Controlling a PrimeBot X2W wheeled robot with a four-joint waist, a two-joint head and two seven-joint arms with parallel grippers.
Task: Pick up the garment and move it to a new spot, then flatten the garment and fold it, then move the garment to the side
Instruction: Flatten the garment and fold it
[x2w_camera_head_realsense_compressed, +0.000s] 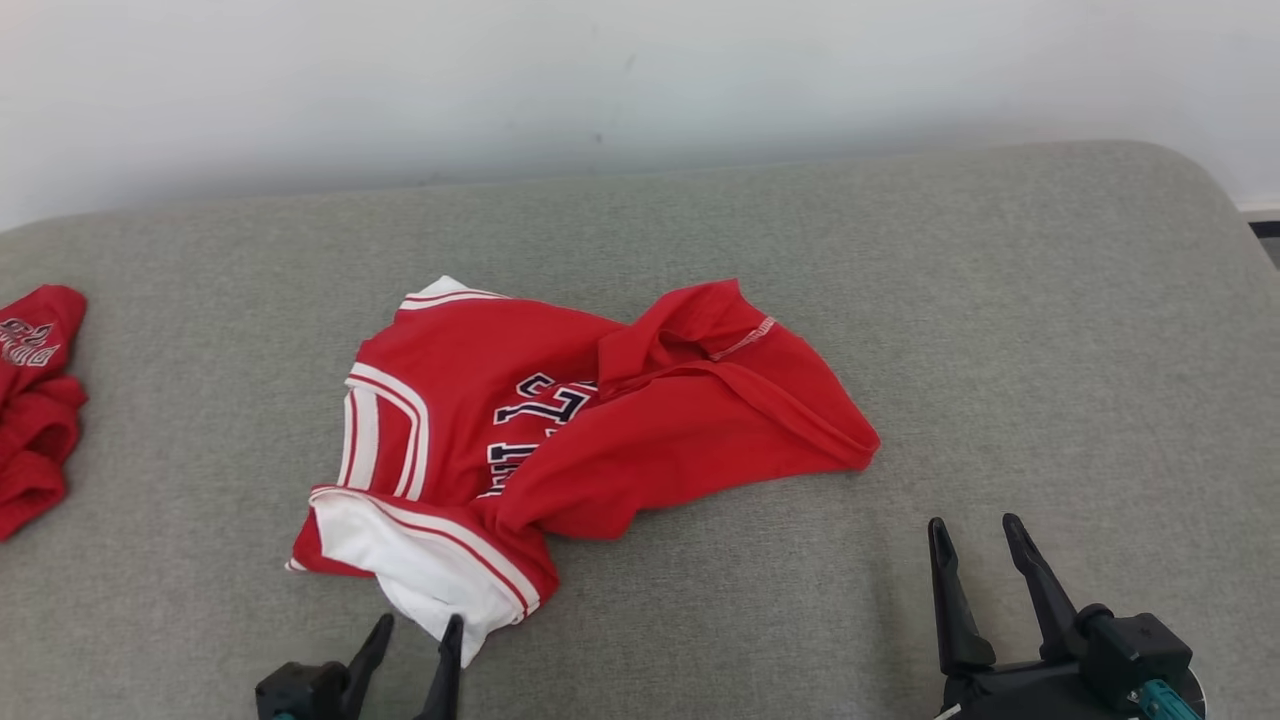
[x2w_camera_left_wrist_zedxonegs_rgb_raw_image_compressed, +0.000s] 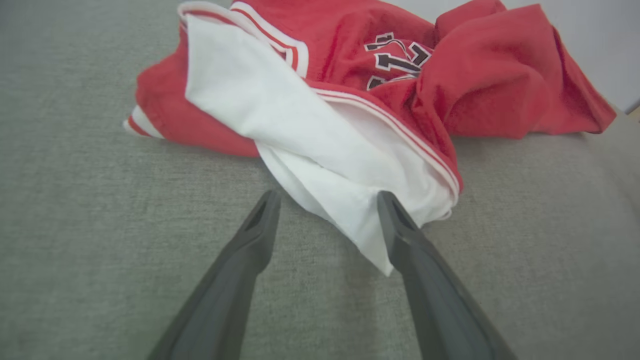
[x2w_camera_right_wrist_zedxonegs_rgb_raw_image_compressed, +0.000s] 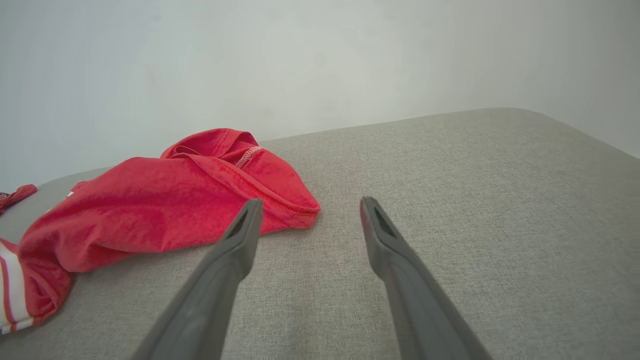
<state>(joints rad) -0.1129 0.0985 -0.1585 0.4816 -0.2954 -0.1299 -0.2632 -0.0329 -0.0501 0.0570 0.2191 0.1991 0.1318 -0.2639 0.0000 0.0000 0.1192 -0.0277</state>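
Garment (x2w_camera_head_realsense_compressed: 560, 420) centre-left on cushion (x2w_camera_head_realsense_compressed: 900, 250)

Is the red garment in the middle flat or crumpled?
Crumpled: the garment lies bunched, its lettering half covered by a red fold.

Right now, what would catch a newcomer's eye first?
A crumpled red garment with white trim lies centre on the grey cushion. The open left gripper is at its white corner; the open right gripper is off to its right. Another red cloth sits at the left edge.

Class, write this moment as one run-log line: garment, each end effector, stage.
garment: crumpled on cushion | left end effector: open at garment's edge | right end effector: open, clear | stage: unflattened
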